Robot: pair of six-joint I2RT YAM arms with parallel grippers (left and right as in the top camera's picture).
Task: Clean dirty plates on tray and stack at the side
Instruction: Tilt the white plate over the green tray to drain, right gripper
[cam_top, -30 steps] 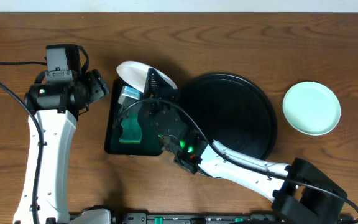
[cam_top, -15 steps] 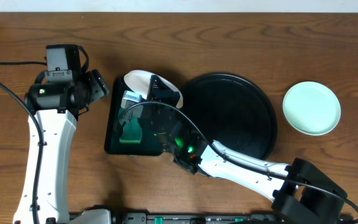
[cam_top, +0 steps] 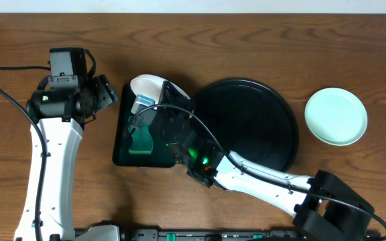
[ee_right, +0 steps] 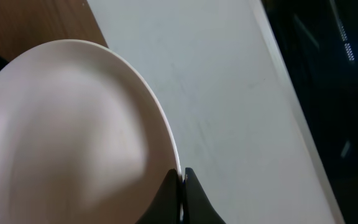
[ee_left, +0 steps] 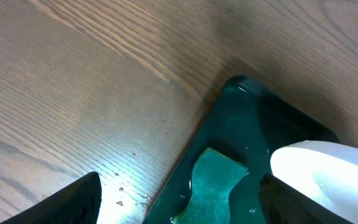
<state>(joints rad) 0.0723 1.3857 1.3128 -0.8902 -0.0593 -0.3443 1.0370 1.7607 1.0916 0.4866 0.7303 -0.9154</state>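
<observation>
The white plate [cam_top: 146, 88] is not lying flat: it is tipped up steeply on its rim over the far end of the small rectangular black tray [cam_top: 121, 134], so from above it shows as a narrow oval whose long axis runs roughly left to right, with the lower part hidden behind the right arm. The right gripper [ee_right: 180, 178] is closed tight on this plate, its two fingertips pinching the thin rim between them in the right wrist view. Below the plate, a green sponge [ee_left: 213, 180] lies in the wet rectangular tray. The left gripper [cam_top: 106, 92] hangs just left of that tray over the bare tabletop [cam_top: 246, 40] with its jaws spread wide and nothing between them. A pale mint plate [cam_top: 336, 116] lies flat, face up, on the tabletop just right of the large round black tray [cam_top: 260, 127].
</observation>
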